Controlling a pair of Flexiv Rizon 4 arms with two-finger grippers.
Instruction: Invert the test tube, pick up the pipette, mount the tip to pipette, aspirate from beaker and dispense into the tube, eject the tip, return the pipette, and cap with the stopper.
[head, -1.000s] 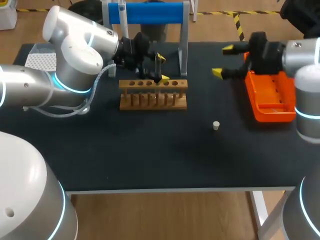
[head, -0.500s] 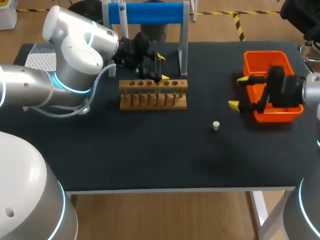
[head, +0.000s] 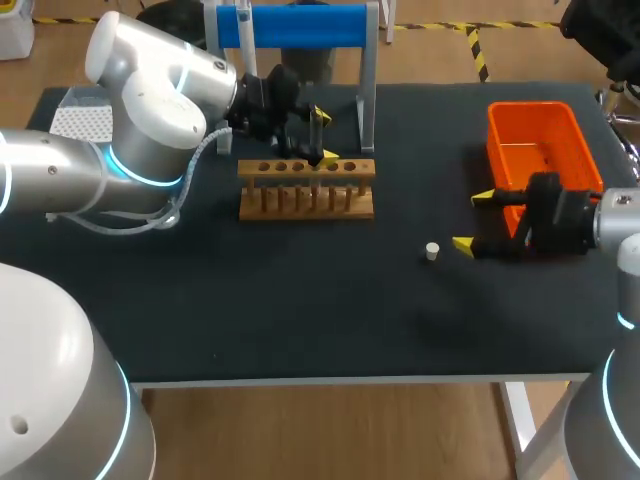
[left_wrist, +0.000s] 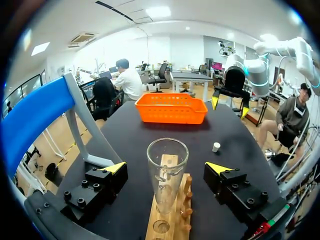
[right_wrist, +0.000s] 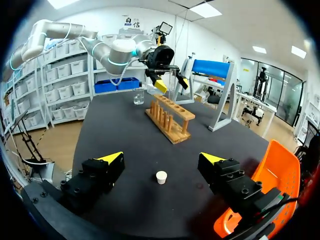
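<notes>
Two arms work a black table in our head view. Our left gripper hangs with its fingers spread over the wooden rack, toward the rack's right end and just in front of the blue stand. Our right gripper sits low with its yellow tips wide apart, just beside the small white stopper. The stopper lies on the table, well apart from the rack, and the orange basket rests behind that gripper near the table's right edge. From the left wrist we see the test tube standing upright, mouth up, in a hole of the rack. It stands between our left fingers with a clear gap on either side, so the claw is wide and holds nothing. Ahead of the rack the stopper lies alone on the table, the basket sits farther out, and our right gripper shows beside the basket, its tips parted. From the right wrist we see the stopper on the table between and a little ahead of the widely spread fingers, touching neither, with a corner of the basket just beside one finger. Farther ahead the rack runs away from us with our left gripper above its far half, a glass beaker stands on the table beyond the rack, and the blue stand rises to one side of it.
</notes>
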